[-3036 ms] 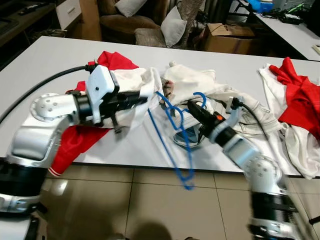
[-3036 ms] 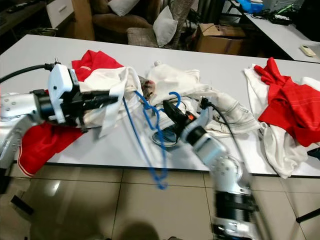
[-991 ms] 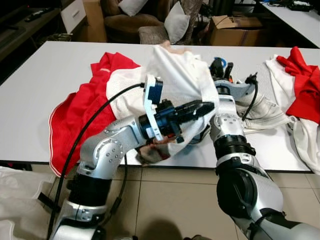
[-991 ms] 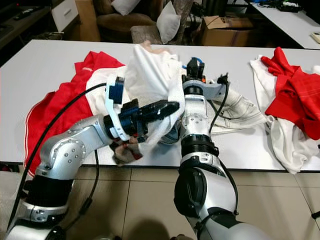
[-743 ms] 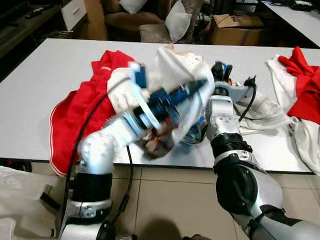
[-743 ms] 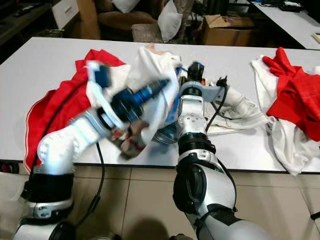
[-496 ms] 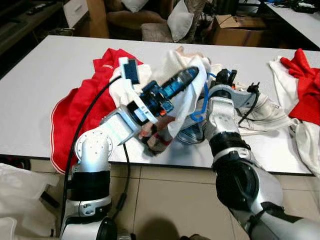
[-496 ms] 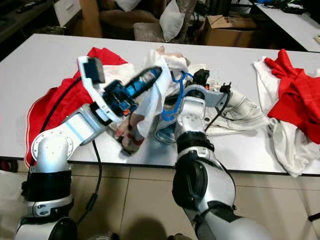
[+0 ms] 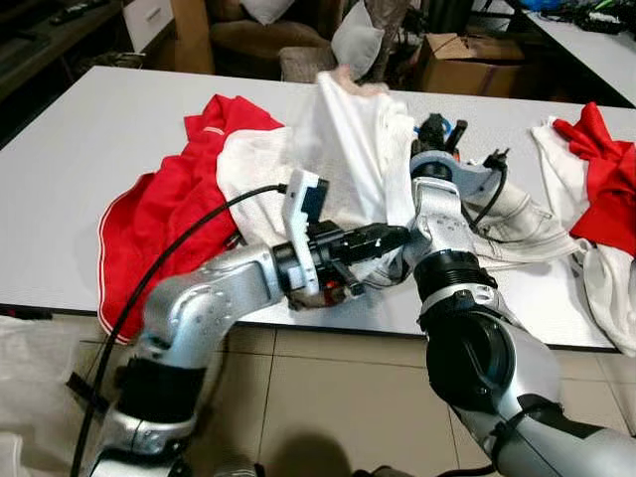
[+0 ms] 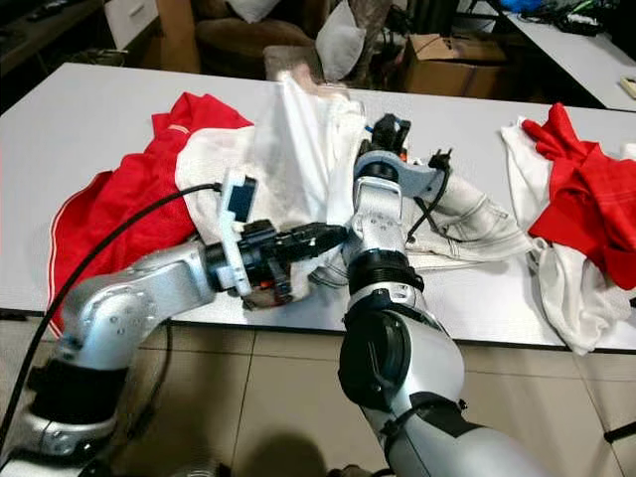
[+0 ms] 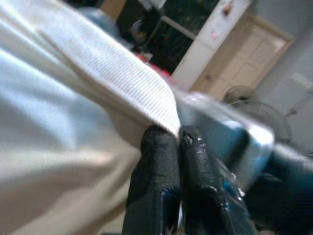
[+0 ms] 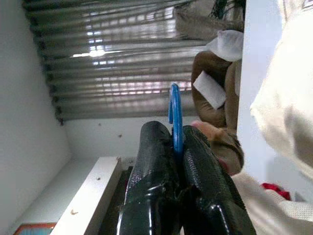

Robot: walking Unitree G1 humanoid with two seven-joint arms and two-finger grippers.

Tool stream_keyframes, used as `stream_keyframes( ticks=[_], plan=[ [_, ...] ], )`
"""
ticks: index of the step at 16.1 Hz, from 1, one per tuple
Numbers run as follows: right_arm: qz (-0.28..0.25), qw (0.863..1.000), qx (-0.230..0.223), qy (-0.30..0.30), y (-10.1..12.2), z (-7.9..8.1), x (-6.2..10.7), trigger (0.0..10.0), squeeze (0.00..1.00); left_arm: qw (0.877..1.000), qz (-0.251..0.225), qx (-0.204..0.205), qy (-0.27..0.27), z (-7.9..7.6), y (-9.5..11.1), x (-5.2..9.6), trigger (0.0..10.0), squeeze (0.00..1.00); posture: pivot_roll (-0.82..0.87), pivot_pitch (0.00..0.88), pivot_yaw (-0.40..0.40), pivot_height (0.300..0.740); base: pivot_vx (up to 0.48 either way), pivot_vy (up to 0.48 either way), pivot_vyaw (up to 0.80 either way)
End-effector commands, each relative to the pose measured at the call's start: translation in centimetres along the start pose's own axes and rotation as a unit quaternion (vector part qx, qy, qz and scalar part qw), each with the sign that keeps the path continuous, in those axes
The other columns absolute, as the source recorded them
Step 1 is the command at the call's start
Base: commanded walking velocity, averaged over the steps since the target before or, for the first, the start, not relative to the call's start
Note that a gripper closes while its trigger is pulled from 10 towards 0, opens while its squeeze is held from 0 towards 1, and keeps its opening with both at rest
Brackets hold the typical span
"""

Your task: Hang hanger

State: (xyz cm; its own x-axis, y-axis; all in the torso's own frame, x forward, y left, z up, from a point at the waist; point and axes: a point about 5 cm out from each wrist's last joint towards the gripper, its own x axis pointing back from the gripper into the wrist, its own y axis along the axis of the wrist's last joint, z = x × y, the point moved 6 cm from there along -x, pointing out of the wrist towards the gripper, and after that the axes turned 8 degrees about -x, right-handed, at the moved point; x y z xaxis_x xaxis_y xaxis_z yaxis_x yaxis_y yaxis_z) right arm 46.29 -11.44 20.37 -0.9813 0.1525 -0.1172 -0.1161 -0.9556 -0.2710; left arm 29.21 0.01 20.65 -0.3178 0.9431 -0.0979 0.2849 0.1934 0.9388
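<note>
A thin blue plastic hanger (image 12: pixel 175 117) is pinched edge-on between the closed black fingers of the right gripper (image 12: pixel 177 136), only a short curved stretch of it rising past the fingertips. A white ribbed-knit garment (image 9: pixel 348 139) is draped over it and lifted into a peak above the white table (image 9: pixel 70 169), hiding the rest of the hanger. The garment's lower edge (image 11: pixel 146 98) is clamped between the closed fingers of the left gripper (image 11: pixel 177 138), near the table's front edge.
</note>
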Motion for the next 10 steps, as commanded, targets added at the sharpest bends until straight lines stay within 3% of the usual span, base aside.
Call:
stream_keyframes(
  ticks=[1, 2, 4, 5, 7, 8, 10],
  plan=[
    [0.058, 0.998, -0.028, 0.005, -5.0, 0.3, 0.9, 0.0, 0.0, 0.999, -0.004, -0.011, -0.031, -1.3, 0.3, -0.5, 2.8, 0.0, 0.03, 0.0, -0.065, 0.74, 0.0, 0.0, 0.0],
    [0.103, 0.995, -0.006, 0.01, -6.4, 0.0, 1.4, 0.0, 0.0, 0.999, -0.018, -0.04, 0.027, 0.8, 0.8, -0.4, 1.5, 0.0, 0.03, 0.0, -0.071, 0.74, 0.0, 0.0, 0.0],
    [0.152, 0.988, 0.027, 0.011, -7.2, -0.8, 2.3, 0.0, 0.0, 0.988, -0.083, -0.078, 0.105, 3.4, 3.7, 0.4, 5.1, 0.0, 0.03, 0.0, -0.077, 0.74, 0.0, 0.0, 0.0],
    [0.163, 0.986, 0.035, 0.007, -7.0, -1.2, 2.5, 0.0, 0.0, 0.985, -0.097, -0.093, 0.11, 3.5, 4.8, 0.8, 10.0, 0.0, 0.02, 0.0, -0.077, 0.74, 0.0, 0.0, 0.0],
    [0.165, 0.985, 0.042, 0.002, -6.3, -1.7, 2.7, 0.0, 0.0, 0.986, -0.084, -0.106, 0.099, 2.9, 4.9, 1.0, 10.0, 0.0, 0.02, 0.0, -0.074, 0.74, 0.0, 0.0, 0.0],
    [0.163, 0.985, 0.05, 0.0, -5.3, -1.6, 2.7, 0.0, 0.0, 0.978, -0.018, -0.166, 0.125, 3.6, 3.5, 0.8, 10.0, 1.0, 0.01, 0.0, -0.069, 0.74, 0.0, 0.0, 0.0],
    [0.157, 0.986, 0.055, -0.003, -4.6, -1.5, 2.7, 0.0, 0.0, 0.976, -0.012, -0.173, 0.134, 3.8, 3.6, 0.6, 10.0, 1.0, 0.0, 0.0, -0.066, 0.74, 0.0, 0.0, 0.0]
  ],
)
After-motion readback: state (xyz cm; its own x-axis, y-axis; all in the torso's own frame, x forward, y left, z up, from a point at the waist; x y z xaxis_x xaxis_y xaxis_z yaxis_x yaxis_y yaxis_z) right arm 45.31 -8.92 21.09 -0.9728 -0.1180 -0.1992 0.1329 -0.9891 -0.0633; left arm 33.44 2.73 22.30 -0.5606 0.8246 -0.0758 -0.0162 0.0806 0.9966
